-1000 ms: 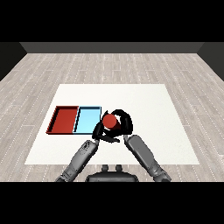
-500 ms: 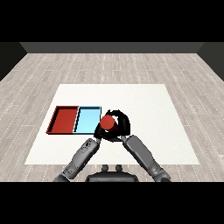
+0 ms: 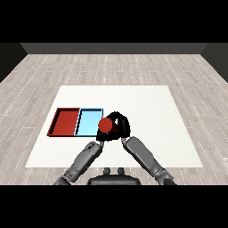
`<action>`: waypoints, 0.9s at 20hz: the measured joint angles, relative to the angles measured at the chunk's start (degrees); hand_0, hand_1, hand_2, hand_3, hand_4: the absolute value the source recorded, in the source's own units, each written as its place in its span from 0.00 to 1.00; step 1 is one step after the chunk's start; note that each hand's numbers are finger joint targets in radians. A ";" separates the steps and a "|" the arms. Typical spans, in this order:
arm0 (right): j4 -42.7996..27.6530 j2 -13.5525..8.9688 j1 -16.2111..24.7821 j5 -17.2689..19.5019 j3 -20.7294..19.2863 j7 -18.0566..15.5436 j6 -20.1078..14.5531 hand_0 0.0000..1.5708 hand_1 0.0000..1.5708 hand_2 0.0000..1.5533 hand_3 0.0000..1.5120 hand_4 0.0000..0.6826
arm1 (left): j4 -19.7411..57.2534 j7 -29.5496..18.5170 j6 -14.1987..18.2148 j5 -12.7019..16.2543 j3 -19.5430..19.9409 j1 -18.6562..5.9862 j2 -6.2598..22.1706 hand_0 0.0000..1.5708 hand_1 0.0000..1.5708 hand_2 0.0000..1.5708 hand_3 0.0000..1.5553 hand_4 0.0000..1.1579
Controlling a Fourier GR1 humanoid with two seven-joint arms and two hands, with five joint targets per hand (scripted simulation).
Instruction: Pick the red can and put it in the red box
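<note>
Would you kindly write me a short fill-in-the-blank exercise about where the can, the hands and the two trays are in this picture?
1. The red can is held by the robot's ____ hand.
2. The tray nearest the can is the ____ one.
3. The red tray lies to the ____ of the light blue tray in the head view.
4. Both trays rest on a ____ table.

Missing words: right; light blue; left; white

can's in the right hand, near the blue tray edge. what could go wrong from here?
1. The red can held by the right hand sits beside the light blue tray; the red tray lies beyond it, so releasing early could put it in the wrong tray.
2. The left hand is close under the can and may get in the way of the carry.
</note>
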 measured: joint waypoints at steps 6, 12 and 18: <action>-0.75 -0.12 0.54 0.44 0.40 0.38 -0.19 0.94 0.94 0.93 0.92 0.94 | 2.53 0.09 4.66 1.74 -1.18 -2.08 0.20 1.00 1.00 0.99 0.95 0.97; -1.83 0.22 2.17 0.72 0.59 -0.22 0.65 0.95 0.95 0.92 0.91 0.87 | 3.47 -1.95 4.83 0.72 0.95 -2.14 -0.06 1.00 1.00 1.00 0.96 0.98; -2.72 0.04 1.92 2.16 -0.18 4.88 0.78 0.00 0.00 0.00 0.00 0.00 | 3.68 -7.87 5.30 2.37 1.26 -2.23 -0.30 1.00 1.00 1.00 0.97 0.99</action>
